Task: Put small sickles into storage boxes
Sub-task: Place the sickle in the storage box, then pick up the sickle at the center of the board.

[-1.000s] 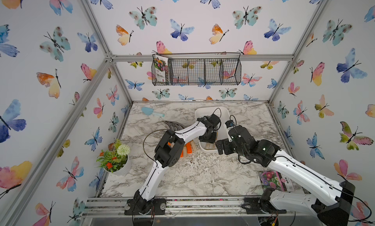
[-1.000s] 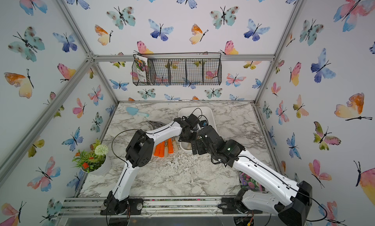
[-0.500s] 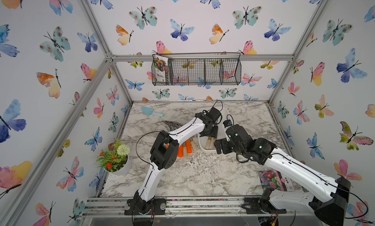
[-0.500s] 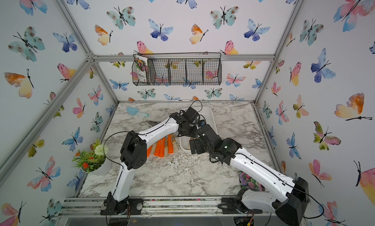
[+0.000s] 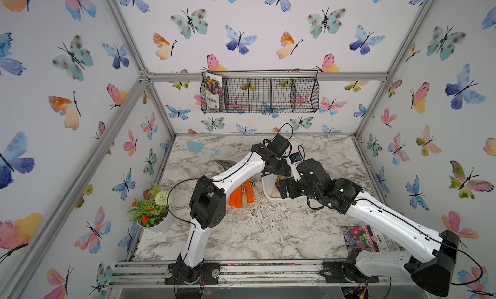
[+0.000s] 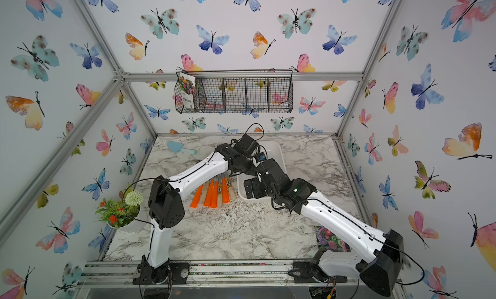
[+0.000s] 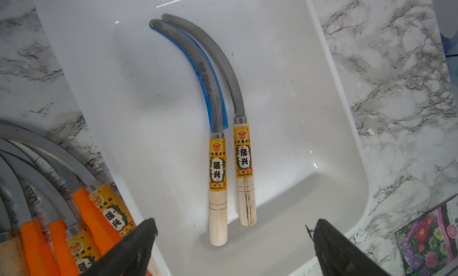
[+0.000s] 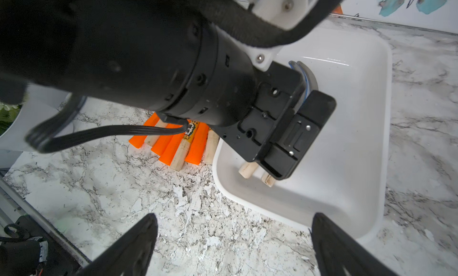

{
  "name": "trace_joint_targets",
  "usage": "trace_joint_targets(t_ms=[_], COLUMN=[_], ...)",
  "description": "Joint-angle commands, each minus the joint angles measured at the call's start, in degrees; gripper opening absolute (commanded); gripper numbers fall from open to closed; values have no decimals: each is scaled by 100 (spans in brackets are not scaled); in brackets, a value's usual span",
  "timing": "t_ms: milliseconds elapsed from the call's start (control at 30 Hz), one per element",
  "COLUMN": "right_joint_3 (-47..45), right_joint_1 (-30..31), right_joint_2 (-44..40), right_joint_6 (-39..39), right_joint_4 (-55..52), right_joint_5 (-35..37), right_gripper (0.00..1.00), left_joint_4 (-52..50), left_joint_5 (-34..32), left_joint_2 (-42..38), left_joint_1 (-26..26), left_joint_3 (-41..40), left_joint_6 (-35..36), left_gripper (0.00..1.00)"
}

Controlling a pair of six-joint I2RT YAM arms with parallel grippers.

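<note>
- The left gripper [image 7: 233, 226] hangs over the white storage tray [image 7: 148, 89] with its jaws spread wide, holding nothing.
- 2 wood-handled sickles [image 7: 218, 168] lie side by side on the tray floor below it, blades curving the same way (1 blade wears a blue guard).
- The right gripper [image 8: 234, 220], equally wide and empty, hovers by the tray's front rim. The left arm's wrist [image 8: 148, 64] hides the middles of those 2 sickles from the right gripper's camera.
- A pile of sickles [image 6: 214, 193] rests on the marble table [image 6: 228, 236] just beside the tray, showing 4 orange handles and 3 wooden.
- Around them are 1 light blue trowel [image 5: 201, 147], 1 potted plant [image 5: 150, 211], 1 wire basket [image 5: 260, 95] and 2 seed packets [image 5: 362, 237].
</note>
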Motion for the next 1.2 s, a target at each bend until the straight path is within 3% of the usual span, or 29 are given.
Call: trace_joint_targets(t_ms=[0,900,1167], right_joint_3=[164,641,641], right_joint_1=[-39,14,120], right_joint_2=[130,1571,1892], right_joint_6=[-124,-76,55], right_joint_4=[227,1196,1346], right_joint_5=[-190,-1199,-1410], right_gripper=[99,98,98], left_joint_4=[-124,181,457], left_joint_5=[-177,-331,-189], left_joint_2=[-386,-2434,-2824], left_joint_1=[127,1051,1398], left_joint_3=[-145,-2989,-3889], left_joint_6=[42,-47,-128], left_gripper=[98,100,91])
